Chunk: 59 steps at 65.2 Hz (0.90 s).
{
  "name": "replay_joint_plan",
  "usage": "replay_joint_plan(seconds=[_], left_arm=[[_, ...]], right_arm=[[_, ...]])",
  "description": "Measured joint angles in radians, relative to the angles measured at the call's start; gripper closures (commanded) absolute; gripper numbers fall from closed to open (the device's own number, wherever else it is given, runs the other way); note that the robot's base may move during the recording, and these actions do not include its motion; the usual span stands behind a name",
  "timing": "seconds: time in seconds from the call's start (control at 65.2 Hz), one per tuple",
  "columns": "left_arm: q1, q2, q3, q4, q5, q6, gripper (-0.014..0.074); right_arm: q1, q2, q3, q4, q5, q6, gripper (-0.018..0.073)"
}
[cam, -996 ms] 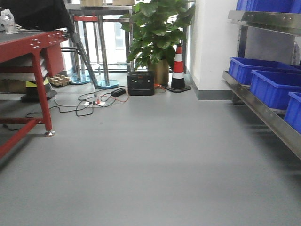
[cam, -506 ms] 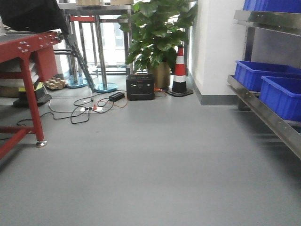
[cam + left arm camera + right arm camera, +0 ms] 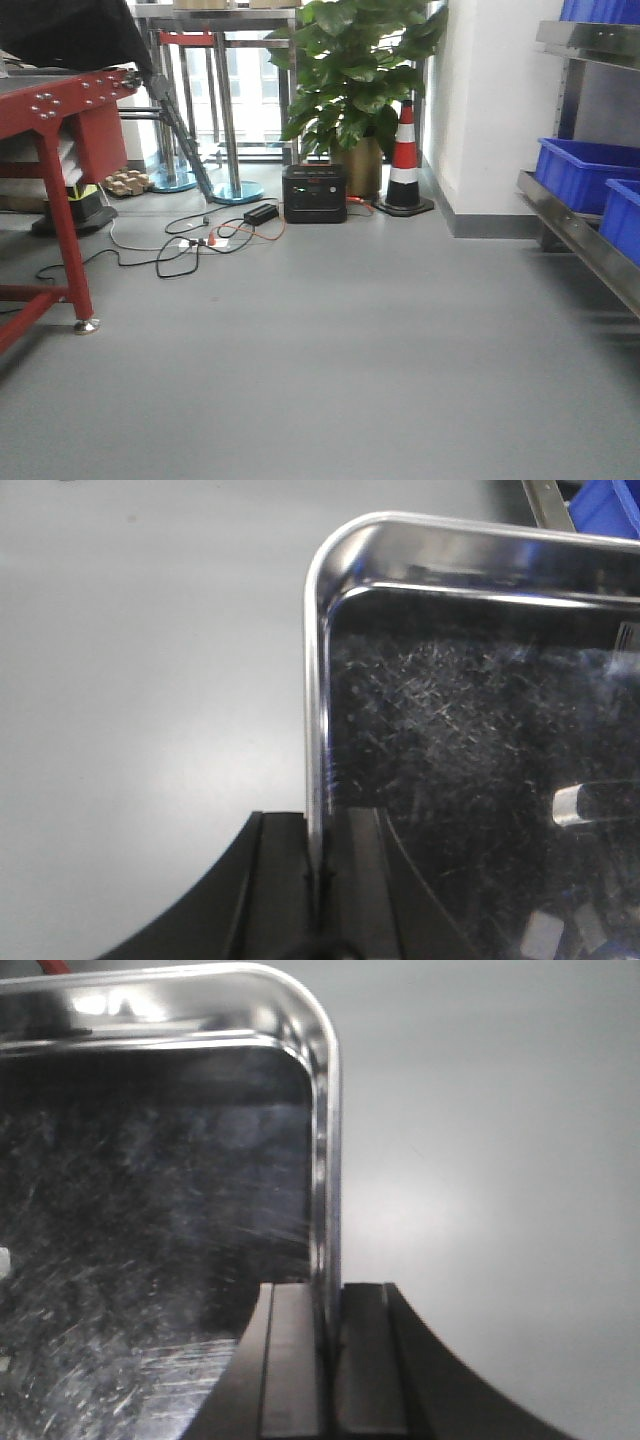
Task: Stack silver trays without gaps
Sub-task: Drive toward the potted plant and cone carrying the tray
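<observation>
Two grippers each pinch a thin steel rim. In the left wrist view, the left gripper (image 3: 318, 875) has its black fingers (image 3: 280, 890) closed tight on the left rim of a silver tray (image 3: 480, 780), one finger outside the shiny wall and one inside. The bottom of the tray is dark and full of fine scratches, and its rounded corner lies at the top middle. Gray floor (image 3: 140, 680) shows to the left of it, and at the far right a bit of blue bin (image 3: 612, 502) and shelf rail (image 3: 545, 498) appears.

In the right wrist view, the right gripper (image 3: 330, 1345) is clamped in the same manner on the right rim, with the rounded corner at the top middle and gray floor beside it. I cannot tell if both views show one same tray.

The front view shows a red table (image 3: 60, 110) at the left. A plant (image 3: 360, 70), a traffic cone (image 3: 404, 160), a black box (image 3: 314, 193) and cables (image 3: 190, 245) are far back.
</observation>
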State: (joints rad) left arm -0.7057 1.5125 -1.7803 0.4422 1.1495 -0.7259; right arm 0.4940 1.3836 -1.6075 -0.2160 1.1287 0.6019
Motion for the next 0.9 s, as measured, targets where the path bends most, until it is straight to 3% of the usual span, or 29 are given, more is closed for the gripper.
replay_joint_plan(seconds=[0.905], left_arm=[[0.000,0.000,0.000,0.007,-0.004,0.000,0.0613]], right_arm=[[0.000,0.000,0.000,0.000,-0.005,0.000,0.0627]])
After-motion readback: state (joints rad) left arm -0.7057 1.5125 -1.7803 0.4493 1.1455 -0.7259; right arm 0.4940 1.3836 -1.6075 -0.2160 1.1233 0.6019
